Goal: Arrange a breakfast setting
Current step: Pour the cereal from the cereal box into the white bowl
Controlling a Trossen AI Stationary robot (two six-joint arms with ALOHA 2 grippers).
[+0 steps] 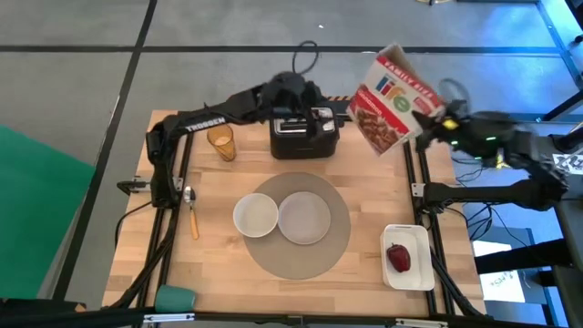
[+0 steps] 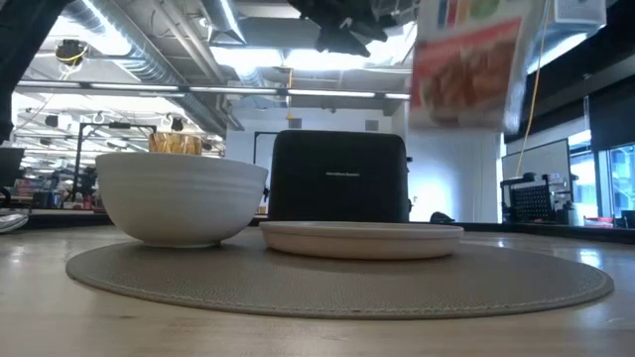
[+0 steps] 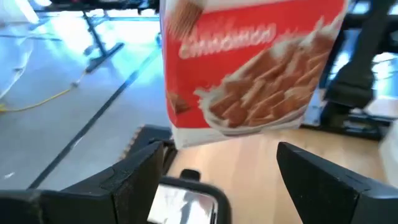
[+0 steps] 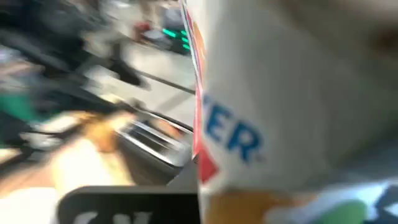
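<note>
Scanning from the left, you have the spoon (image 1: 191, 211) lying on bare wood off the mat (image 1: 301, 260), and the tumbler (image 1: 221, 143) standing at the back, so both look unplaced. Your left gripper (image 3: 217, 177) hangs over the toaster (image 1: 305, 135) with its jaws wide and empty. On the mat, the bowl (image 1: 255, 216) and plate (image 1: 304, 219) sit side by side, touching or nearly so; that part looks done. Further right, your right gripper (image 1: 435, 123) is clamped on a cereal box (image 1: 390, 98), carried in the air beside the toaster. The fruit (image 1: 398, 257) waits in the tray (image 1: 407, 278). I see no bagel, though it may be in the toaster.
</note>
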